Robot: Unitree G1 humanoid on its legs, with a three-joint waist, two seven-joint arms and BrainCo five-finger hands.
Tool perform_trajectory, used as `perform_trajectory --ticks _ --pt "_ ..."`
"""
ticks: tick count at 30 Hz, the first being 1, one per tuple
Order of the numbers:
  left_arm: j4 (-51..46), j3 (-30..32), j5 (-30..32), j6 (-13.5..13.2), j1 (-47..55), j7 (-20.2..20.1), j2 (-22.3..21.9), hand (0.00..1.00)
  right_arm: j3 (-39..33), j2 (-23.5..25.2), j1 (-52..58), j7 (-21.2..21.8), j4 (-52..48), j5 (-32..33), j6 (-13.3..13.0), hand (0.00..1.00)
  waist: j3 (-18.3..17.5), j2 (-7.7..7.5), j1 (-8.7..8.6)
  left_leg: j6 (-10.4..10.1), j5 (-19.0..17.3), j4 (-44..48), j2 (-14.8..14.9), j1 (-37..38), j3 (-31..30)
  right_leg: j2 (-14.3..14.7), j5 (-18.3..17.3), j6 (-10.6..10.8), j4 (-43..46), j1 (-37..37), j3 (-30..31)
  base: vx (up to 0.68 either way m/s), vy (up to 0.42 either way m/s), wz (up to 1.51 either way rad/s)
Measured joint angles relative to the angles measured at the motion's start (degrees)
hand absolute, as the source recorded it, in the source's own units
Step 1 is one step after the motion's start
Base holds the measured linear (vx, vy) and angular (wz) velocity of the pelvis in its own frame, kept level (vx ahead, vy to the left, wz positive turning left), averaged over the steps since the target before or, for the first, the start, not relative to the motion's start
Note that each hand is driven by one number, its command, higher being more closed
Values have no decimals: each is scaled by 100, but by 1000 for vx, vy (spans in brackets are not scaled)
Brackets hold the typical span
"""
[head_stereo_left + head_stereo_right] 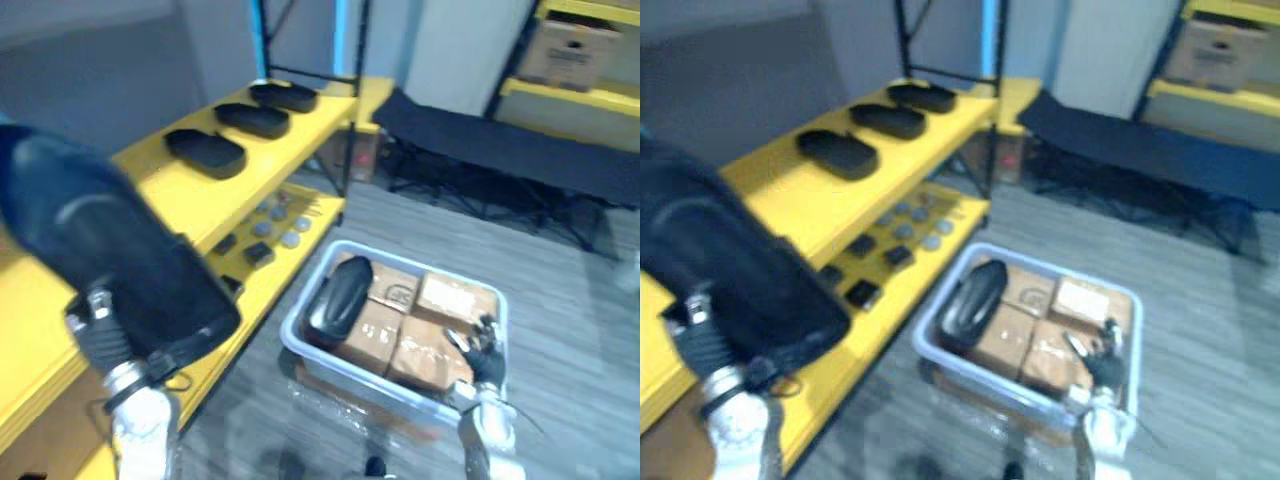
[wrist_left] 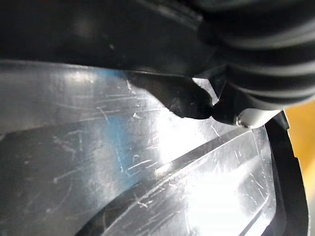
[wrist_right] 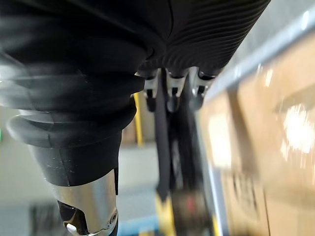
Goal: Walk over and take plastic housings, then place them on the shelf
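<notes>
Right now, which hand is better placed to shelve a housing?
Left hand: its housing is up beside the yellow shelf. The right hand is open over boxes in the bin, farther off.

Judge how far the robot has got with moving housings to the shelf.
Done: three housings lie on the shelf's top level. In hand: a fourth housing is carried at the left hand, close beside the shelf, not yet set down. Left: a fifth housing lies on the boxes in the bin, with the open right hand at the bin's near rim.
</notes>
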Motion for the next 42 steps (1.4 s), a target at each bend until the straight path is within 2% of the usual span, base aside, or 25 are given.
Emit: perform_trajectory --ticks 1,2,4,6,8,9,10,11,13,15,20,21,23,24,25,27,28,33,36,37,40,42 --pt "-2 174 -4 0 158 72 -133 100 118 -10 -186 -14 13 -90 53 0 -9 29 148 13 44 -11 -42 -3 -182 -33 0 0 1 78 -242 68 6 93" --pt "-3 246 -7 0 245 89 -197 100 185 -11 -281 -28 32 -100 79 0 -18 37 213 20 57 -11 -68 -17 -287 -47 0 0 1 108 -343 37 24 86" --pt "-27 532 -22 0 585 96 -433 100 388 26 -610 -130 154 -106 110 0 -43 78 497 65 94 -26 -196 -106 -665 -140 -38 50 1 297 -777 9 35 91" --pt "-141 760 -85 -1 863 79 -581 100 480 53 -773 -143 278 -116 122 0 -47 76 645 140 98 -122 -324 -107 -794 -248 -160 144 3 439 -1064 18 25 95" --pt "-246 925 -138 -3 1055 -5 -656 100 459 85 -759 -174 289 -199 125 0 -76 63 616 237 106 -127 -253 -268 -413 -345 -215 205 5 603 -1559 24 -4 133" --pt "-289 995 -159 -20 1059 -114 -699 100 420 82 -748 -258 288 -215 146 0 -97 12 592 302 170 -103 -157 -375 -30 -404 -237 234 7 715 -1908 62 -1 154" --pt "-352 1014 -298 -35 1059 -312 -757 100 364 77 -733 -371 287 -225 182 0 -92 23 594 283 253 -99 -103 -485 215 -458 -248 251 18 798 -2200 63 39 148" --pt "-368 1012 -330 -40 1048 -391 -785 100 314 76 -722 -392 285 -232 195 0 -72 54 596 256 365 -115 -87 -515 273 -480 -249 252 49 841 -2314 48 121 126" --pt "-370 1053 -374 -43 1075 -674 -814 100 296 89 -654 -482 300 -340 237 0 -33 94 718 210 698 -299 -205 -502 119 -639 -301 226 209 873 -2345 55 183 82" --pt "-397 1072 -431 -46 1085 -863 -886 100 295 118 -681 -491 302 -524 246 0 39 77 774 239 760 -296 -286 -515 54 -736 -337 192 320 870 -2338 44 112 33" --pt "-406 1027 -577 -170 953 -1114 -946 100 255 125 -678 -455 299 -596 246 0 261 -43 717 244 756 -287 -359 -506 -73 -865 -714 51 758 830 -2138 16 33 16" --pt "-406 957 -577 -170 889 -1127 -942 100 202 122 -642 -434 292 -595 246 0 316 -42 647 274 735 -308 -375 -510 -169 -871 -838 -18 869 834 -1901 44 87 46" --pt "-402 807 -581 -173 678 -1286 -875 100 1 125 -428 -379 194 -588 245 0 386 -36 436 261 749 -366 -437 -527 -532 -834 -1156 -220 1151 821 -935 76 186 78" --pt "-399 731 -581 -174 615 -1308 -813 100 -63 125 -328 -377 141 -582 234 0 384 -38 405 248 778 -402 -448 -547 -656 -808 -1205 -237 1224 803 -649 79 239 103" --pt "-360 565 -580 -187 431 -1369 -661 100 -225 127 -110 -373 10 -577 218 0 381 -38 286 224 843 -421 -426 -599 -891 -713 -1232 -236 1398 745 -149 40 209 90" --pt "-275 383 -579 -190 243 -1397 -484 100 -447 122 146 -295 -54 -542 158 0 442 52 200 132 1058 -516 -319 -606 -1125 -569 -1277 -170 1699 647 320 -11 158 85" --pt "-262 339 -579 -190 232 -1389 -445 100 -514 122 270 -209 -53 -539 156 0 455 41 168 33 1176 -543 -305 -608 -1184 -555 -1382 -114 1820 642 341 -16 58 50" --pt "-239 26 -593 -171 353 -1355 -512 100 -618 128 398 361 -264 -547 -69 0 600 54 146 -39 1227 -390 -245 -603 -1015 -537 -1828 -28 1940 649 502 -57 -78 -6" --pt "-251 -122 -537 -179 348 -1408 -514 100 -605 197 400 396 -471 -556 -136 0 687 4 152 -104 1237 -404 -254 -647 -910 -582 -2308 164 1832 662 523 -143 -109 -9" --pt "-251 -165 -482 -173 346 -1466 -536 100 -647 209 431 389 -472 -551 -197 0 744 58 96 -146 1266 -396 -178 -696 -912 -558 -2369 337 1849 636 478 -156 -102 12" --pt "-296 -63 -466 -174 361 -1531 -518 100 -805 221 496 373 -472 -533 -216 0 756 35 137 -156 1275 -332 -117 -736 -891 -537 -2445 291 1894 650 447 -59 -34 13" --pt "-494 327 -319 -178 308 -1545 -474 100 -1011 282 487 281 -514 -531 -310 0 740 -69 135 72 1091 133 -249 -1012 -743 -591 -2632 74 1904 639 491 70 37 24"
